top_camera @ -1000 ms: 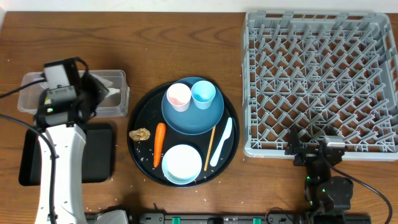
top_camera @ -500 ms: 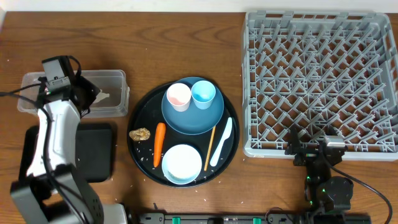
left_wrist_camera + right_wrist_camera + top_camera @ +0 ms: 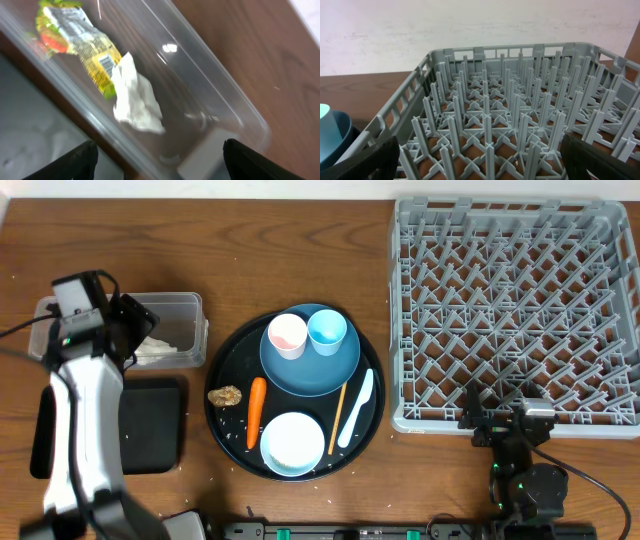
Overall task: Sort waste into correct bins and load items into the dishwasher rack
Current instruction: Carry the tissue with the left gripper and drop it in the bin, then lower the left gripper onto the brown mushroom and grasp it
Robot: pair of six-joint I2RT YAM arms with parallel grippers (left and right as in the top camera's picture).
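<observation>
Left end effector (image 3: 157, 162) of mine hangs released over the tub (image 3: 210, 75), its fingers spread wide with nothing between them. In the tub, the wrapper (image 3: 75, 35) and tissue (image 3: 135, 100) lie touching. My right end effector (image 3: 480, 165) is also spread and bare, raised at the near edge of the rack (image 3: 485, 115). On the table, the black tray (image 3: 160, 425) sits just beside the tub. The round tray (image 3: 222, 365) holds the carrot (image 3: 256, 410), the lump (image 3: 225, 394), the bowl (image 3: 293, 443), the knife (image 3: 357, 408) and the chopstick (image 3: 338, 418). It also holds the plate (image 3: 335, 370), with the pink cup (image 3: 287, 335) and blue cup (image 3: 327, 330) on it.
</observation>
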